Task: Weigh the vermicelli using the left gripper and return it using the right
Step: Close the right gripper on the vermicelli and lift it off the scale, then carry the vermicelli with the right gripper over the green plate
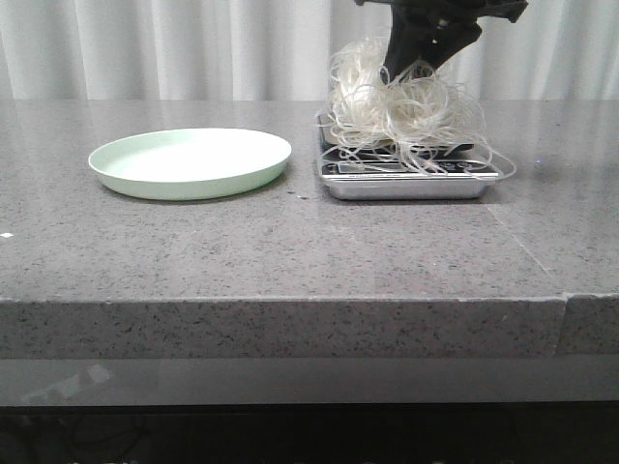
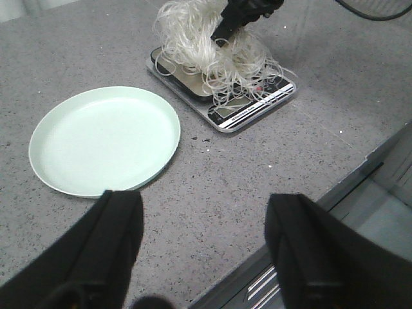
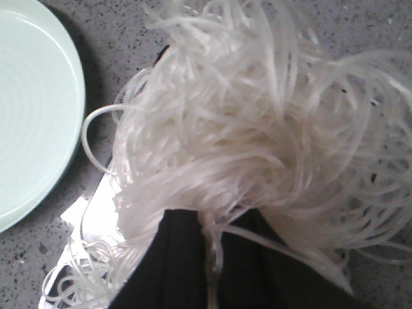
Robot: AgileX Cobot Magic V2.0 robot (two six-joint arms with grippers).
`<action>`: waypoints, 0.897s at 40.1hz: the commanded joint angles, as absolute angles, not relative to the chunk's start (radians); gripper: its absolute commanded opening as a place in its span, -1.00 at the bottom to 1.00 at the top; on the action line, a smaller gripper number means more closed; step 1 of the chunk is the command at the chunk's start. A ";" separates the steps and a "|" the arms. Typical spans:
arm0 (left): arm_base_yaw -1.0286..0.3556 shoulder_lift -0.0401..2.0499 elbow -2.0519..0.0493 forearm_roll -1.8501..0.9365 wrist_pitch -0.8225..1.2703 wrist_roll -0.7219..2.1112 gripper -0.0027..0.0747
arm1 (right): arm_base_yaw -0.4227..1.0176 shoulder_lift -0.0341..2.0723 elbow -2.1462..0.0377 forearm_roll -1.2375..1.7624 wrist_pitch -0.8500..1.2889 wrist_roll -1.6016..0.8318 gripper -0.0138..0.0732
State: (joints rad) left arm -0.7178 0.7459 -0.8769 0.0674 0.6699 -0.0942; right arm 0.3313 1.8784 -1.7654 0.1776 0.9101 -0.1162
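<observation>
The vermicelli, a fluffy white tangle of thin strands, sits on the silver scale at the right of the table, with loops hanging over the scale's edges. My right gripper comes down into it from above. In the right wrist view its black fingers are pressed together with strands of the vermicelli caught between them. My left gripper hangs open over bare table near the front edge, holding nothing, with the vermicelli and scale far ahead of it.
A pale green round plate lies left of the scale, also seen as the plate and the plate in the wrist views. A white curtain hangs behind the grey stone table.
</observation>
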 commanded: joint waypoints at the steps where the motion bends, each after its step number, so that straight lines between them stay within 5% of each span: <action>1: -0.726 0.745 -0.903 0.069 0.597 -0.102 0.36 | 0.343 1.797 -1.817 0.177 0.888 -0.123 -0.30; 19: -0.726 0.745 -0.903 0.069 0.597 -0.102 0.36 | 0.484 1.772 -2.021 0.177 0.872 -0.142 -0.30; 36: -0.726 0.745 -0.903 0.069 0.597 -0.102 0.36 | 0.654 1.842 -2.031 0.177 0.590 -0.147 -0.30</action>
State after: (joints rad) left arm -0.7178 0.7459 -0.8769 0.0674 0.6699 -0.0942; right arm 0.6413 1.8704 -1.9897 0.1691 0.7182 -0.1347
